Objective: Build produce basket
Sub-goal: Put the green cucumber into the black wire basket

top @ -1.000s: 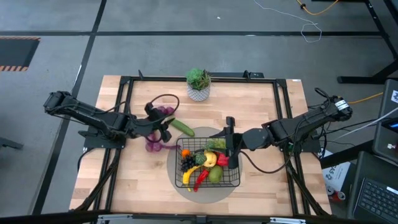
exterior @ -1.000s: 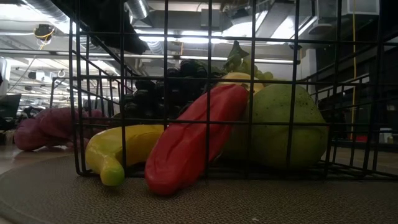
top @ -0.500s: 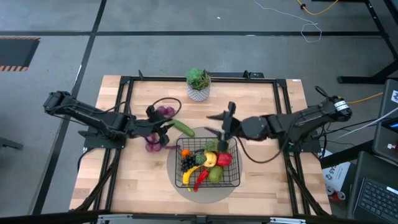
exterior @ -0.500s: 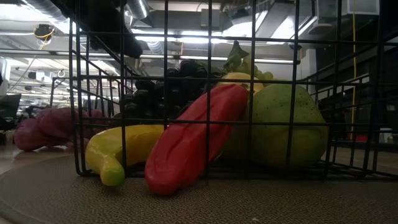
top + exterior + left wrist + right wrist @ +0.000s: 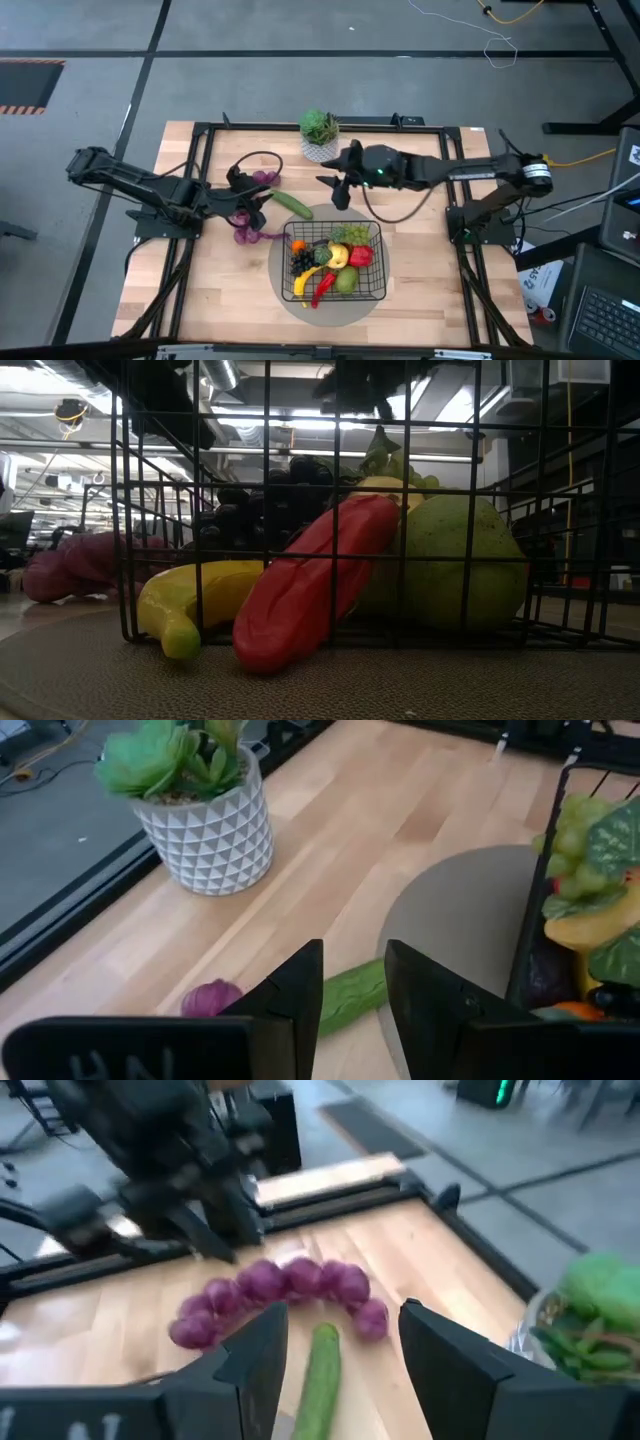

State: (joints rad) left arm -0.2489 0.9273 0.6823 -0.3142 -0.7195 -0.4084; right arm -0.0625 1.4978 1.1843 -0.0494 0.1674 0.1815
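My right gripper [image 5: 336, 186] hangs spread and empty above the bare wood, just beside the potted plant [image 5: 319, 134], which sits at about twelve o'clock from my fingertips. Through my right wrist camera the cucumber [image 5: 318, 1377] lies straight ahead between my two dark fingers [image 5: 258, 1358], with the purple onions [image 5: 283, 1290] strung in an arc just beyond it. Seen from overhead, that cucumber [image 5: 292, 204] lies at about eight o'clock from my right gripper, near but not touching.

My left gripper [image 5: 262, 197] is open too, holding nothing, and sits just beside the cucumber's end, the fruit pointing off toward four o'clock. In my left wrist camera the cucumber [image 5: 352, 997] shows in the gap between my fingers [image 5: 297, 995], and a bit of purple onion [image 5: 212, 998] lies near it.

The black wire basket [image 5: 290, 236] stands at five o'clock from my left gripper, on a round grey mat [image 5: 280, 266]. It holds black grapes [image 5: 301, 261], a yellow banana [image 5: 310, 277], a long red pepper [image 5: 323, 287], a green pear [image 5: 346, 280], a small orange [image 5: 298, 245] and green grapes [image 5: 349, 233].

From table height, the banana [image 5: 190, 603], red pepper [image 5: 310, 582] and pear [image 5: 455, 565] press against the near wire wall.

The table [image 5: 420, 265] is pale wood planks edged by a black frame. Around it is grey floor with loose cables.
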